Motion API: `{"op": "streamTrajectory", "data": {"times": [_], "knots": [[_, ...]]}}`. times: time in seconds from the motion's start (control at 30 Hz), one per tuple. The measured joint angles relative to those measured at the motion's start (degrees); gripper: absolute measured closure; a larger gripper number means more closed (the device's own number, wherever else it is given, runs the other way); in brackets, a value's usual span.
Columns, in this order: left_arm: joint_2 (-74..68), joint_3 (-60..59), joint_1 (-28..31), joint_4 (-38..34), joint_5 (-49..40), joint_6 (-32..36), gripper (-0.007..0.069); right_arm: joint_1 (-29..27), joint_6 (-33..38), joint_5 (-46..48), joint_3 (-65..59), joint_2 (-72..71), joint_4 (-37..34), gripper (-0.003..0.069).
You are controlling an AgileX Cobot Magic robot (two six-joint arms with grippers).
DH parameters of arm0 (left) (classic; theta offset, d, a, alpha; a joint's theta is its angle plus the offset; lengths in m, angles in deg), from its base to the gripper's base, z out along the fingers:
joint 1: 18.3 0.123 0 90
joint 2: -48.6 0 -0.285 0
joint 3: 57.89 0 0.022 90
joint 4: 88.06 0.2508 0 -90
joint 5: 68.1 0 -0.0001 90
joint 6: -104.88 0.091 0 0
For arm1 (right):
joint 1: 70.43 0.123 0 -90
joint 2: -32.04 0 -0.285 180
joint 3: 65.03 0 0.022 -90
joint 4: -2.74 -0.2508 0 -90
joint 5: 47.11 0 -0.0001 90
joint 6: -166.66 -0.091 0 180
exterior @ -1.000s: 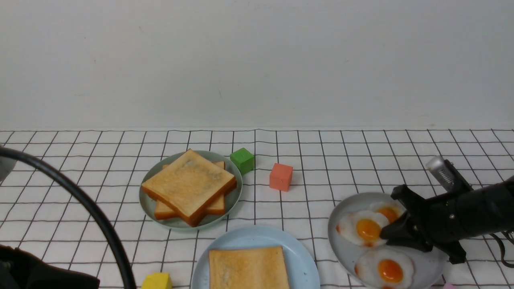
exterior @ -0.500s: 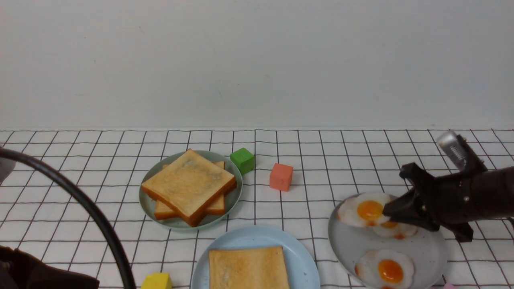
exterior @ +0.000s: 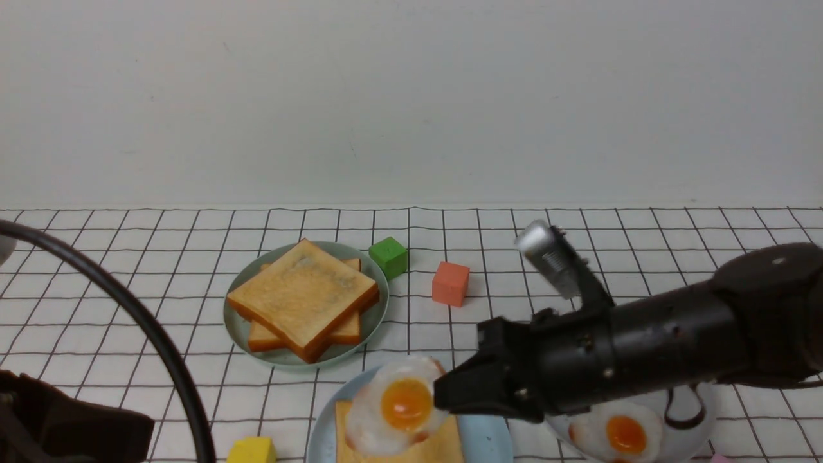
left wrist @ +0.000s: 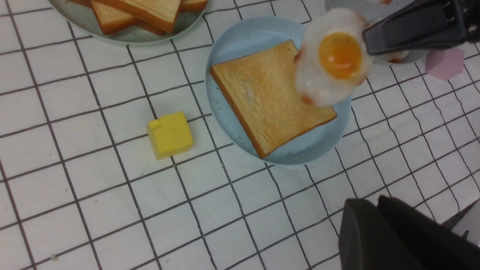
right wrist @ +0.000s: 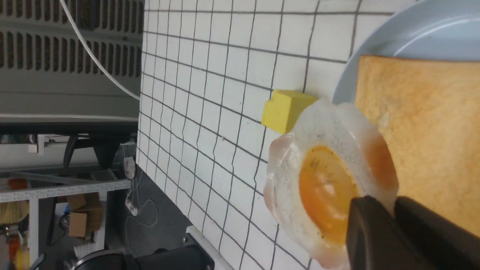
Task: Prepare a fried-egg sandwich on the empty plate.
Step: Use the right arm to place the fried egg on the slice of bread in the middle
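Note:
The pale blue plate [exterior: 490, 438] sits at the front centre with one toast slice [exterior: 443, 450] on it. My right gripper [exterior: 443, 397] is shut on the edge of a fried egg [exterior: 398, 406] and holds it just above the toast's far side. This also shows in the left wrist view [left wrist: 333, 60] and in the right wrist view [right wrist: 322, 180]. Two more toast slices [exterior: 302, 299] are stacked on the sage-green plate [exterior: 235, 329]. My left gripper [left wrist: 375, 202] is shut and empty over bare cloth near the front edge.
A grey plate [exterior: 702, 418] at the front right holds another fried egg [exterior: 617, 432], partly hidden behind my right arm. A green cube [exterior: 388, 256] and an orange-red cube [exterior: 449, 283] lie behind the plates. A yellow cube [exterior: 252, 450] and a pink block [left wrist: 444, 63] flank the blue plate.
My right gripper has lifted one fried egg off the grey plate and carried it left to above the toast on the blue plate. The left arm has barely moved.

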Motion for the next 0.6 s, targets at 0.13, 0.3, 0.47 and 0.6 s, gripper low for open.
{"op": "streamTrajectory", "data": {"times": [0.13, 0.3, 0.47, 0.6], "knots": [[0.00, 0.00, 0.00, 0.00, -0.05, 0.00, 0.0554, 3.58, 0.87, -5.34, 0.00, 3.44, -3.01, 0.0555], [0.00, 0.00, 0.00, 0.00, -0.37, 0.00, 0.0550, 3.74, 1.16, -7.84, 0.00, 5.22, -3.88, 0.0374], [0.00, 0.00, 0.00, 0.00, -0.37, 0.00, 0.0543, 2.72, 4.45, -9.72, 0.00, 4.25, -2.94, 0.0120], [-0.06, 0.00, 0.00, 0.73, 0.23, -1.90, 0.0536, -1.55, 1.28, -4.25, 0.10, -1.46, 5.30, -0.0008]]}}
